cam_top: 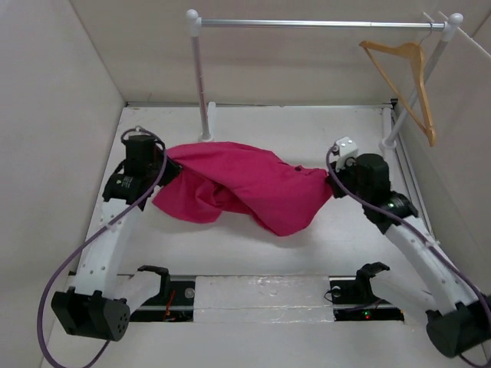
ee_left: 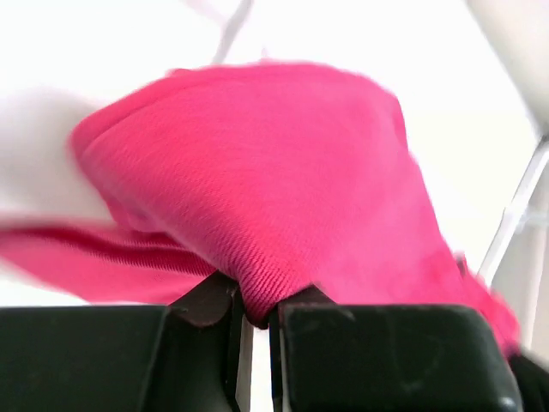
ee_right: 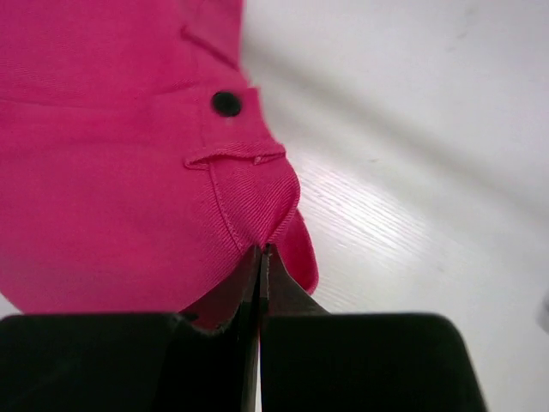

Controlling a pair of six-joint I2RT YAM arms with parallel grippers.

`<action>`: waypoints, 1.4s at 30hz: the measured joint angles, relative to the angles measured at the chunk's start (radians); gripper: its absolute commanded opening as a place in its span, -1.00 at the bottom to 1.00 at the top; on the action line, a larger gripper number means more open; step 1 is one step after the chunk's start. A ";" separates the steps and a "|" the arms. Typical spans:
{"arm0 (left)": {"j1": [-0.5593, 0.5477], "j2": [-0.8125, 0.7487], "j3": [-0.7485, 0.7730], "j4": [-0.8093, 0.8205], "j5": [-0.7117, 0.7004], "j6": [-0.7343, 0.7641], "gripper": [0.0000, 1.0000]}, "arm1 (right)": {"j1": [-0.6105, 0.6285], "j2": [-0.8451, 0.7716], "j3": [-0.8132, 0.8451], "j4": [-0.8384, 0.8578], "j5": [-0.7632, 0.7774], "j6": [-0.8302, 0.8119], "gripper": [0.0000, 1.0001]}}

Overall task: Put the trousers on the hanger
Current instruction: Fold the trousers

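Trousers [cam_top: 238, 188] bunched at desk [cam_top: 230, 261] centre, stretched between the 2 arms. We note left jaws closed on a fold, right jaws closed on the waistband near its button [ee_right: 226, 103]. Hanger [cam_top: 421, 88] hangs on rail [cam_top: 307, 24], far right.

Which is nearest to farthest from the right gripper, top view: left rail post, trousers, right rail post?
1. trousers, pinched in the right gripper
2. right rail post, back right
3. left rail post, back left
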 measured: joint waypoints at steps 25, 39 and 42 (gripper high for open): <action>0.140 0.106 0.251 -0.209 -0.433 0.238 -0.32 | -0.288 -0.283 0.175 -0.597 0.435 0.019 -1.00; 0.095 0.448 0.159 -0.038 -0.174 0.202 0.40 | -0.251 -0.292 0.094 -0.500 0.183 -0.048 -1.00; 0.094 0.593 0.270 -0.025 -0.185 0.208 0.42 | -0.236 -0.286 0.068 -0.480 0.138 -0.066 -1.00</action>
